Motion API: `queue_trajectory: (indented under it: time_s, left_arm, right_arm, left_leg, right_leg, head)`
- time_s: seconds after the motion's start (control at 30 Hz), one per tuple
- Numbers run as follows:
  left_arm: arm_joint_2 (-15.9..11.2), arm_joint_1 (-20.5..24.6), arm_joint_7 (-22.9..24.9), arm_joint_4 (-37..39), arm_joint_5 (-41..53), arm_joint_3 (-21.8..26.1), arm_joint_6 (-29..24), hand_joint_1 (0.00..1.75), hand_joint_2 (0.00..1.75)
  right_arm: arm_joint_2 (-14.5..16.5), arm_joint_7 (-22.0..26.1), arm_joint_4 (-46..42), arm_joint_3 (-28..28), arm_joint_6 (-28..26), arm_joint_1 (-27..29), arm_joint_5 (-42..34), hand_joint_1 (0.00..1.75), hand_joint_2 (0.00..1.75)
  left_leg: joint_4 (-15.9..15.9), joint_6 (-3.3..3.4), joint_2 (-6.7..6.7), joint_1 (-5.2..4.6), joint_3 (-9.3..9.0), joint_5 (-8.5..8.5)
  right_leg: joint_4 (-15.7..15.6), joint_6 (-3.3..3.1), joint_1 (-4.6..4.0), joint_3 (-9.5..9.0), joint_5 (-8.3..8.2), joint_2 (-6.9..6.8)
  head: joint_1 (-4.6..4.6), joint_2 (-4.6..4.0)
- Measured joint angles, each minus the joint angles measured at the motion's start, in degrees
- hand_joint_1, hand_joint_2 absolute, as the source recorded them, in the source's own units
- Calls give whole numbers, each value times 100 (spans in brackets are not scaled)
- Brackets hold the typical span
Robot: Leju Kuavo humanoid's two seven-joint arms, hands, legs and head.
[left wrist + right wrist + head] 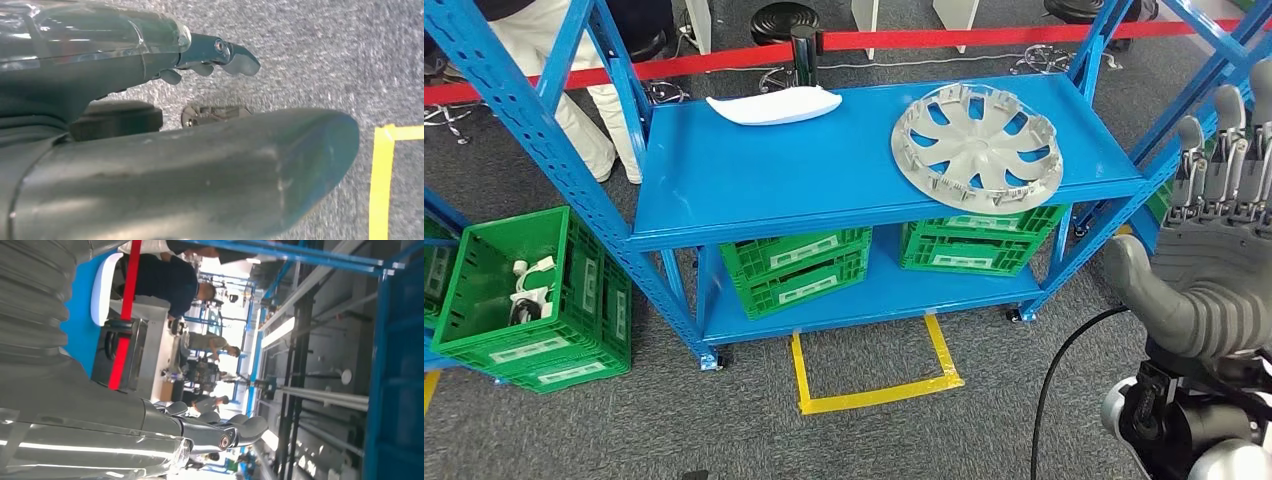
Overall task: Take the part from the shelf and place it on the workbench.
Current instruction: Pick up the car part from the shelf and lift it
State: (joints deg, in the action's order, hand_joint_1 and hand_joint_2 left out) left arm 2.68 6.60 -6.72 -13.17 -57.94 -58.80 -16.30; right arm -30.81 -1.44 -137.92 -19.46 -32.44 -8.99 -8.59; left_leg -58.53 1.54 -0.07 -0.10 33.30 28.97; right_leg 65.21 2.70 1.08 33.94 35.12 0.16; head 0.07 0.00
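Two parts lie on the top board of the blue shelf point(754, 185). One is a grey wheel cover point(976, 143) at its right end. The other is a white curved part point(774, 104) at the back, left of the middle. My right hand point(1214, 230) is raised at the right, beside the shelf's right post and a short way from the wheel cover. Its fingers are spread upward and hold nothing. In the right wrist view its fingers point(220, 432) are stretched out in the air. In the left wrist view my left hand point(200, 165) hangs over the grey carpet, fingers point(220, 55) straight and empty.
Green crates point(799, 268) point(979, 240) stand on the lower board. Another green crate point(519, 300) with cables sits on the floor to the left. A red barrier tape point(724, 58) runs behind the shelf, with a person's legs point(584, 90) there. Yellow tape point(874, 390) marks the carpet.
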Motion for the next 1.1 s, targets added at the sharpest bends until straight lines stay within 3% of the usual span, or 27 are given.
queue_trajectory:
  time_s: [0.07,0.1,0.13,0.2,0.23,0.3,0.4,0.47,0.57,0.6,0.63,0.7,0.77,0.8,0.93,1.0,1.07,1.1]
  left_arm:
    - [8,-1,2,8,0,-11,1,0,0]
    - [9,-2,3,12,0,-13,2,0,0]
    - [10,-2,3,14,0,-13,2,0,0]
    - [16,-1,3,16,0,-13,2,0,0]
    - [21,2,3,16,0,-13,2,0,0]
    - [23,8,4,19,0,-13,2,0,0]
    - [20,15,6,24,0,-14,3,0,0]
    - [17,23,5,26,0,-15,2,0,0]
    - [13,16,8,30,0,-15,3,0,0]
    - [10,12,8,31,-1,-15,4,0,0]
    - [8,10,7,31,-1,-15,4,0,0]
    - [4,8,2,32,-2,-15,7,0,0]
    - [2,12,-5,33,-2,-15,14,0,0]
    - [2,13,-9,33,-2,-15,17,0,0]
    - [3,10,-14,34,-2,-15,21,0,0]
    - [6,11,-14,34,-2,-15,23,0,0]
    - [7,9,-14,35,-2,-15,26,0,0]
    - [7,7,-13,36,-2,-15,27,0,0]
  right_arm:
    - [0,0,2,-7,0,13,-15,0,175]
    - [1,0,3,-8,0,18,-24,0,175]
    - [1,0,2,-9,0,17,-32,0,175]
    - [0,1,2,-9,0,16,-35,0,175]
    - [-1,1,1,-9,0,15,-36,0,175]
    - [-2,3,0,-9,1,10,-38,0,175]
    - [0,5,-4,-7,1,11,-38,0,175]
    - [1,7,-9,-8,2,8,-39,0,175]
    - [6,8,-13,-15,2,13,-42,0,175]
    - [10,8,-13,-19,2,16,-43,0,175]
    - [14,9,-13,-22,2,17,-43,0,175]
    - [18,9,-13,-33,2,18,-44,0,175]
    - [20,10,-13,-44,2,16,-44,0,175]
    - [20,12,-13,-46,2,15,-46,0,175]
    - [16,26,-14,-46,1,5,-49,0,175]
    - [11,32,-14,-45,0,7,-49,0,175]
    - [12,35,-9,-48,0,15,-51,0,175]
    - [13,35,-4,-49,0,18,-52,0,175]
  left_leg:
    - [-2,30,12,-9,-35,34]
    - [-3,36,14,-15,-58,54]
    - [-3,33,12,-20,-89,77]
    - [0,17,4,-29,-167,131]
    - [-4,0,0,-40,-193,157]
    - [-6,-48,1,-50,-196,184]
    - [-16,-139,15,-51,-197,228]
    - [-304,-204,13,-45,-71,417]
    - [-1317,-279,2,14,510,809]
    - [-1498,-295,2,34,649,803]
    - [-1474,-304,4,50,682,684]
    - [-878,-303,11,71,450,230]
    - [-262,-272,18,60,154,-29]
    - [-115,-247,19,49,79,-42]
    - [-30,-110,9,40,13,8]
    - [-4,-48,17,53,-32,21]
    - [-5,-5,26,39,-63,56]
    - [-5,7,27,30,-85,76]
  right_leg:
    - [672,26,1,391,194,0]
    - [789,26,0,494,145,0]
    - [694,16,0,496,-15,0]
    - [34,-39,-7,255,-491,1]
    - [-295,-75,-20,115,-649,-2]
    - [-632,-143,-49,-32,-712,-10]
    - [-743,-215,-45,-78,-696,-15]
    - [-812,-260,-11,-135,-708,-29]
    - [-822,-291,-3,-160,-682,-43]
    - [-821,-289,-2,-169,-668,-42]
    - [-820,-280,2,-188,-650,-39]
    - [-819,-242,13,-258,-602,-31]
    - [-805,-177,4,-315,-546,-22]
    - [-802,-143,1,-328,-528,-20]
    - [-733,-19,25,-323,-436,-26]
    - [-239,19,33,-88,-184,-25]
    - [518,37,34,331,87,-24]
    - [753,37,34,488,105,-23]
  head:
    - [46,0]
    - [56,0]
    - [63,0]
    - [70,0]
    - [68,0]
    - [60,0]
    - [46,0]
    - [15,0]
    - [-42,0]
    - [-51,0]
    - [-58,0]
    - [-72,0]
    - [-89,0]
    - [-87,0]
    - [-49,0]
    - [11,0]
    - [61,0]
    - [70,0]
